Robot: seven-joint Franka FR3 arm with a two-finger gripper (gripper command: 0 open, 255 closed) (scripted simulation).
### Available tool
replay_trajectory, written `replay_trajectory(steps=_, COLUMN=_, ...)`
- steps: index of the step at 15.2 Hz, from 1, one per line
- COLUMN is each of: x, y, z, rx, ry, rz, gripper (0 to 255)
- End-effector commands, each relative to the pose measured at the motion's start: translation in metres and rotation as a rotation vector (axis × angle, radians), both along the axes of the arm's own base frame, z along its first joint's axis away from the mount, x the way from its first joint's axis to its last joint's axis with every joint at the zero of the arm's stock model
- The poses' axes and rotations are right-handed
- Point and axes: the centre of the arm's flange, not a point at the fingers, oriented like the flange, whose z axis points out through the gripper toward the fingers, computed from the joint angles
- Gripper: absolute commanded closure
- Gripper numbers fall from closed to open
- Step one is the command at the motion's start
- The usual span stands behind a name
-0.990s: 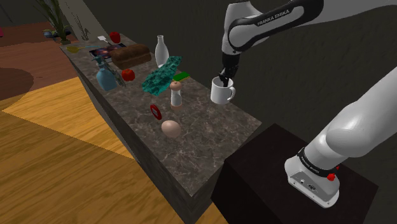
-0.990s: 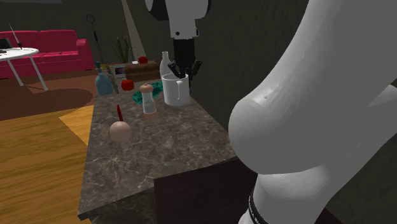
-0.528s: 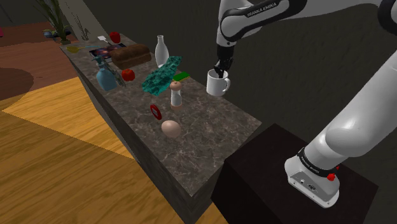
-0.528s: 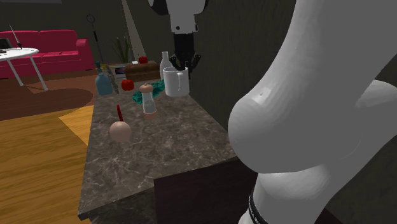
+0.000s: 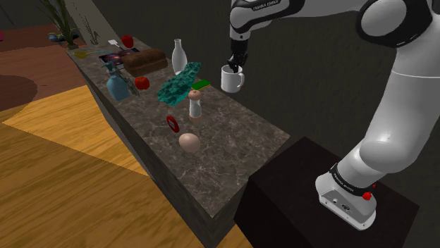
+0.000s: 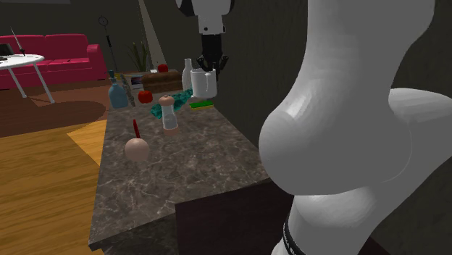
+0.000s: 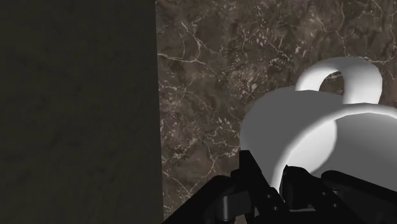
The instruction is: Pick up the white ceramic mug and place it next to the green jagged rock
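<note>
The black gripper (image 5: 236, 67) is clamping the rim of the one white mug (image 5: 231, 79), which is hanging over the marble counter (image 5: 233, 134). In the shoulder view the mug is sitting at about three o'clock from the single green jagged rock (image 5: 176, 84), near it but apart, with one green block (image 5: 201, 84) lying between them. Also resting on the counter are one white vase (image 5: 179, 55), one blue bottle (image 5: 116, 87), one shaker (image 5: 195, 103), one pinkish ball (image 5: 188, 141) and one brown loaf (image 5: 144, 60).
</note>
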Motion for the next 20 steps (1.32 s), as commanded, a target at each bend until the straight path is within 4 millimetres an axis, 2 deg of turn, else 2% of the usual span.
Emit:
replay_trajectory(steps=1, x=0.025, y=-0.004, z=-0.002, rx=0.000, ry=0.000, rz=0.000, gripper=255)
replay_trajectory(steps=7, x=0.101, y=-0.024, z=-0.002, rx=0.000, ry=0.000, rz=0.000, gripper=255)
replay_trajectory(steps=20, x=0.101, y=-0.024, z=-0.071, rx=0.000, ry=0.000, rz=0.000, gripper=255)
